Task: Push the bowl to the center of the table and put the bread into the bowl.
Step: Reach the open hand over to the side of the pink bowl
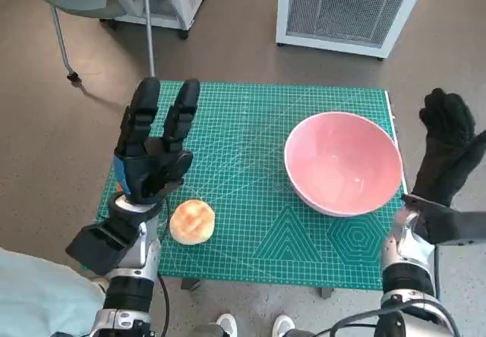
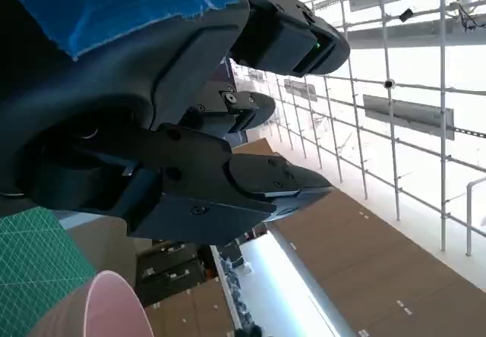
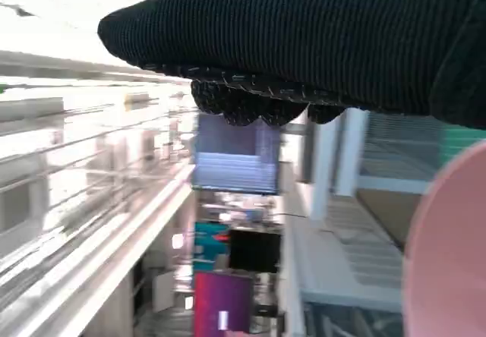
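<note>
A pink bowl [image 1: 343,162] stands on the right part of the green cutting mat [image 1: 243,147], near the table's right edge; its rim shows in the left wrist view [image 2: 106,307] and the right wrist view [image 3: 456,253]. A round golden bread roll [image 1: 191,222] lies near the front left of the mat. My left hand [image 1: 156,143] is raised above the mat's left side, fingers stretched out, holding nothing, just behind the bread. My gloved right hand [image 1: 448,143] is raised off the table's right edge beside the bowl, empty, not touching it.
Behind the table stand a white grille-fronted unit [image 1: 345,7] and a chair's metal legs [image 1: 64,41]. Shoe tips [image 1: 254,325] of a person show at the front edge. A pale sleeve [image 1: 38,299] lies at the lower left.
</note>
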Motion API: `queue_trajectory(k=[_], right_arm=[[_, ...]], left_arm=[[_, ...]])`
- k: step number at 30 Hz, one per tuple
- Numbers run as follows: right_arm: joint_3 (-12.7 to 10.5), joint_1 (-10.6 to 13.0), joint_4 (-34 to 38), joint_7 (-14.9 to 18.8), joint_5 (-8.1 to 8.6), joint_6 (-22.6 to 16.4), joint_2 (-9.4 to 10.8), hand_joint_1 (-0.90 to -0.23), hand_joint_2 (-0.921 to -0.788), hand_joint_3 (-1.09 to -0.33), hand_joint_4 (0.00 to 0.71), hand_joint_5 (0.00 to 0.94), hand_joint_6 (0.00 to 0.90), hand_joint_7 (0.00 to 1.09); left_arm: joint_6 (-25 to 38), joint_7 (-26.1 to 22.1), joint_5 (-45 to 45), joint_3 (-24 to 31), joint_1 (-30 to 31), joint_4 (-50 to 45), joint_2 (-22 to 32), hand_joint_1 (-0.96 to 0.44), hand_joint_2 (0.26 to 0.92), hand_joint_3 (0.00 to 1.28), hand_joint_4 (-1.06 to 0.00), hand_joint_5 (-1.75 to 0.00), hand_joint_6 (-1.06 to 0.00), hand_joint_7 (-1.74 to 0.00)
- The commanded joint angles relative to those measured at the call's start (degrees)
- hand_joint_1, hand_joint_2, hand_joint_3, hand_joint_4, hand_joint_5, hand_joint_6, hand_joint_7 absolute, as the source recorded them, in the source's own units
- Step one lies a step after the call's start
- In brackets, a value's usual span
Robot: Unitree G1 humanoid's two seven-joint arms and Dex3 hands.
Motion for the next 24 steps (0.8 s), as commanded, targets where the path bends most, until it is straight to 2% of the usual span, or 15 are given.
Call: queue_trajectory(k=[1,3,7,12,18,24], right_arm=[[-1.2,1.5,3.2,2.5,2.17,4.3,0.4,-0.425,-0.921,-0.892,0.212,0.000,-0.001,0.55],[-1.8,1.2,4.3,3.9,3.27,6.5,0.8,-0.409,-0.921,-0.909,0.203,0.000,-0.001,0.54],[-3.0,0.6,5.6,6.1,5.20,10.1,1.9,-0.420,-0.921,-0.904,0.194,0.000,-0.001,0.53],[-3.7,-0.3,6.3,8.0,6.77,13.8,3.3,-0.424,-0.921,-0.902,0.196,0.002,0.008,0.52],[-2.7,-0.9,7.0,8.6,6.04,17.0,4.6,-0.421,-0.921,-0.911,0.191,0.002,0.012,0.54],[-0.6,-1.5,7.5,8.0,3.78,18.8,5.9,-0.405,-0.921,-0.939,0.190,0.003,0.005,0.52]], left_arm=[[0.3,-0.3,-1.1,0.0,-0.7,0.1,0.0,-0.03,0.921,0.25,-0.38,0.00,-0.50,0.00],[0.4,-0.6,-1.3,0.1,-0.7,0.1,0.2,-0.03,0.921,0.24,-0.38,0.00,-0.50,0.00],[0.6,-1.0,-1.7,0.1,-0.6,-0.1,0.4,-0.03,0.921,0.24,-0.38,0.00,-0.50,0.00],[0.7,-1.2,-1.8,0.1,-0.4,-0.3,0.7,-0.03,0.921,0.25,-0.38,0.00,-0.50,0.00],[0.9,-1.5,-2.0,0.4,-0.1,-0.6,1.1,-0.04,0.921,0.24,-0.38,0.00,-0.50,0.00],[1.4,-1.5,-2.0,0.5,0.5,-1.7,1.5,-0.04,0.921,0.24,-0.39,0.00,-0.50,0.00]])
